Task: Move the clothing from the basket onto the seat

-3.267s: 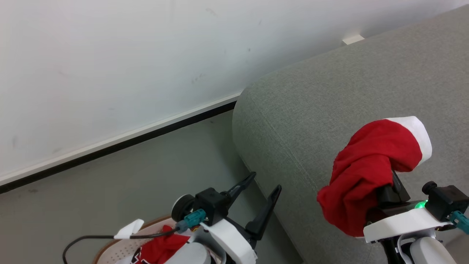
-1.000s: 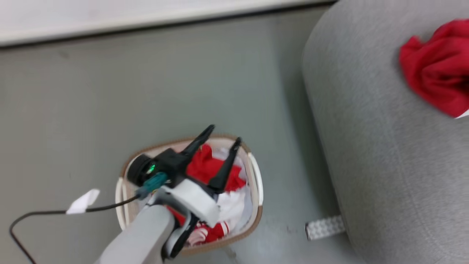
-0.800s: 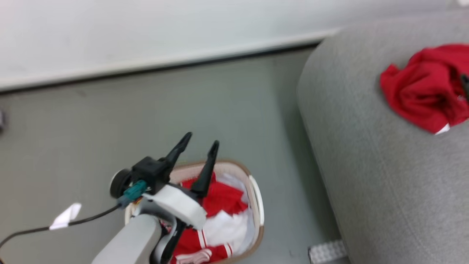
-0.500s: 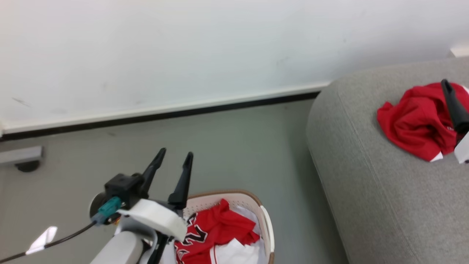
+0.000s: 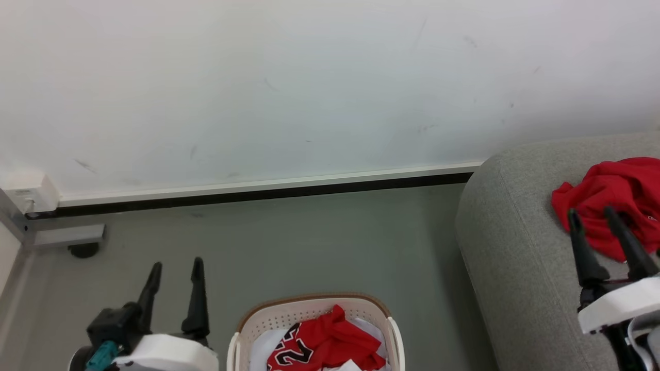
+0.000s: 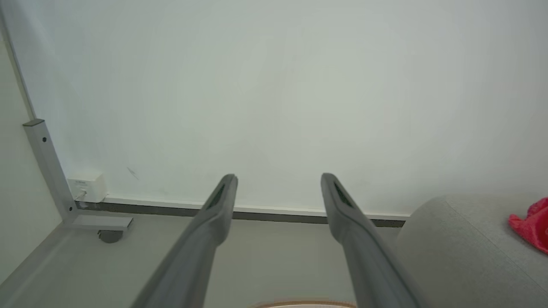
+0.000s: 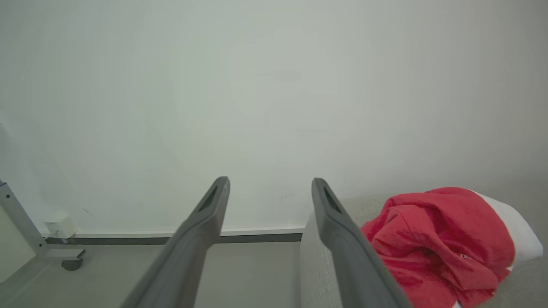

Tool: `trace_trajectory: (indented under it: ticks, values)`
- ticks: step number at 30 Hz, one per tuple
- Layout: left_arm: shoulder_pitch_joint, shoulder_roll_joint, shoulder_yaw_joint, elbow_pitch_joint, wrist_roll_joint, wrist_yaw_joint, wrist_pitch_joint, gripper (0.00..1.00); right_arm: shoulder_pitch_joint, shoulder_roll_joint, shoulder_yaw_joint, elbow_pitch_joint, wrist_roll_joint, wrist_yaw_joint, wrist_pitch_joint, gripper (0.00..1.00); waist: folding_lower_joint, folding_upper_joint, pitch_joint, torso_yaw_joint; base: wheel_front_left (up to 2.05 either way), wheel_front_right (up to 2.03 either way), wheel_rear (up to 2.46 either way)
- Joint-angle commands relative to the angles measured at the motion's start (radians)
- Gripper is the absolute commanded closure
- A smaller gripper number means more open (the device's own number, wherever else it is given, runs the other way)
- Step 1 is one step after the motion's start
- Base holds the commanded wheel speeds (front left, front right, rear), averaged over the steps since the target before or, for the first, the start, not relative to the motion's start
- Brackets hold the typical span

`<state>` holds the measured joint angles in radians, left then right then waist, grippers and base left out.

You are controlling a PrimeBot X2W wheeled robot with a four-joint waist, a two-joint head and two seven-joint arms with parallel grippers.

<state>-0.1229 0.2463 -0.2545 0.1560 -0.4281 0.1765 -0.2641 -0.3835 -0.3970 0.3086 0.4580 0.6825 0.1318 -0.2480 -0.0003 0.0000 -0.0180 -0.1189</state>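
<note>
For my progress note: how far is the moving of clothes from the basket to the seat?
Done: one red garment lies on the grey seat. In hand: nothing; the left gripper and right gripper have fingers apart, empty. Left: more red clothes in the basket.

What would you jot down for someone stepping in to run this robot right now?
Grippers: the left gripper is open and empty, over the floor beside the basket. The right gripper is open and empty, over the seat, next to the red garment but not gripping it.
Done: one red garment lies on the seat.
Left: red and white clothing sits in the basket; carry it to the seat.
</note>
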Motion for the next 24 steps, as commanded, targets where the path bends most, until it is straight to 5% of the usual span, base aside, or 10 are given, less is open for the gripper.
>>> trace_trajectory:
  ticks: [1, 16, 24]
  values:
    - [0.023, -0.006, 0.017, -0.006, 0.023, -0.004, 0.0, 0.0, 0.041, 0.016, -0.019, -0.022, -0.015, -0.002, -0.01, 0.0, 0.0003, 0.0, 0.0, -0.001, 0.0, 0.0, 0.0]
    - [0.132, -0.136, 0.201, -0.021, 0.163, -0.118, 0.0, 0.0, 0.313, 0.26, -0.173, -0.241, -0.236, -0.002, -0.017, 0.0, 0.0003, 0.0, 0.02, -0.011, 0.0, 0.0, 0.0]
    - [0.107, -0.167, 0.237, -0.014, 0.212, -0.163, 0.0, 0.0, 0.306, 0.283, -0.179, -0.254, -0.273, -0.002, -0.017, 0.0, 0.0003, 0.0, 0.028, -0.013, 0.0, 0.0, 0.0]
